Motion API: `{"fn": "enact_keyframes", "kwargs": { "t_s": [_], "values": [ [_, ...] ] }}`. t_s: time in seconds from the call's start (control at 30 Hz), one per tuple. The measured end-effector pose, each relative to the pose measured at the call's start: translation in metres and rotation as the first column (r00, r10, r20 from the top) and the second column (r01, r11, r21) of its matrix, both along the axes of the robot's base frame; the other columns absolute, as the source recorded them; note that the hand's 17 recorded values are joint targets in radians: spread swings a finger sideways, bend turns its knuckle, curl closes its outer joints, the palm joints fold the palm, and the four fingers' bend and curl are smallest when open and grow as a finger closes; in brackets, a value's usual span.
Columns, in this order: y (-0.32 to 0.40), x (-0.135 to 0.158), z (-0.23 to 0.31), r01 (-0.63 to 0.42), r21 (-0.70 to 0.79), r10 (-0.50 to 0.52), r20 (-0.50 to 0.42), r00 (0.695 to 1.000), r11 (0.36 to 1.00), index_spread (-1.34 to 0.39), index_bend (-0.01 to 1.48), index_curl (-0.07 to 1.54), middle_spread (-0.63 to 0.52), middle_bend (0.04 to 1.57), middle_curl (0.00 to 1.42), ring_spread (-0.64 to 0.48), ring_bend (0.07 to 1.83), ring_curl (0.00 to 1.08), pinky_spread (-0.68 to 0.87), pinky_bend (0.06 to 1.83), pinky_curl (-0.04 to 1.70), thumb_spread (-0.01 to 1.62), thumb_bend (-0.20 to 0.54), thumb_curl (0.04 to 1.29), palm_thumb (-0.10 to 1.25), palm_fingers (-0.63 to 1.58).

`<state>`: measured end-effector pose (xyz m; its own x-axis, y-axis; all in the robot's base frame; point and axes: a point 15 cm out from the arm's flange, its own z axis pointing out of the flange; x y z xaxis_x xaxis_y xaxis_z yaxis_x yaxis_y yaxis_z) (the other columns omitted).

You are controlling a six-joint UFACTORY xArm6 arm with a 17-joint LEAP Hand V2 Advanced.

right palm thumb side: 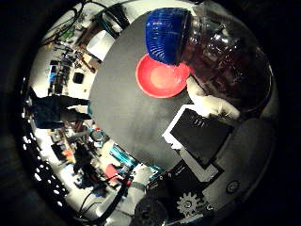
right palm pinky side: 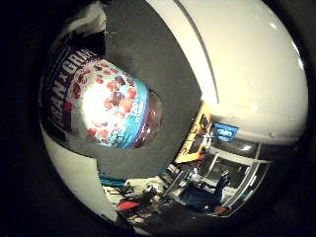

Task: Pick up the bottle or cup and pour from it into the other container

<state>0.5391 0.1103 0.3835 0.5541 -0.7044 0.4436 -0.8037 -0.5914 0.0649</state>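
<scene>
Filling the palm views, the bottle [right palm thumb side: 221, 52] sits within the hand [right palm thumb side: 202, 136], above the red bowl [right palm thumb side: 160, 80].

Dark grey round table [right palm thumb side: 122, 108] seen from above. Red bowl [right palm thumb side: 160, 80] rested directly on table surface, well in from table edge. Bowl partly overlapped by blue-capped bottle [right palm thumb side: 211, 52] held above it.

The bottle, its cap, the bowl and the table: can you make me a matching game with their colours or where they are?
Things:
1. bottle
2. cap
3. bowl
4. table

Matches:
A. red, lying on the table
B. dark grey and round
C. blue, hanging over the bowl
D. fruit-pictured label, held close to the palm of the hand

Pairs: 1-D, 2-C, 3-A, 4-B
</scene>
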Motion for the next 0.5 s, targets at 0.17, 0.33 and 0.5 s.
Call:
{"fn": "enact_keyframes", "kwargs": {
  "t_s": [0.17, 0.33, 0.5],
  "values": [
    [0.019, 0.004, 0.006, -0.071, -0.143, 0.077, 0.039, 0.996, 0.987, -0.20, 1.15, 0.87, -0.12, 1.39, 0.80, -0.27, 1.26, 0.95, -0.26, 1.17, 1.04, 0.21, -0.022, 0.94, 1.05, 1.10],
    [0.035, 0.009, 0.029, -0.132, -0.288, 0.165, 0.094, 0.982, 0.948, -0.20, 1.15, 0.87, -0.12, 1.39, 0.80, -0.27, 1.26, 0.95, -0.26, 1.17, 1.04, 0.21, -0.021, 0.93, 1.05, 1.10],
    [0.038, 0.009, 0.029, -0.145, -0.339, 0.189, 0.100, 0.977, 0.930, -0.20, 1.15, 0.87, -0.12, 1.39, 0.80, -0.27, 1.26, 0.95, -0.26, 1.17, 1.05, 0.21, -0.021, 0.94, 1.04, 1.10]
  ]
}}
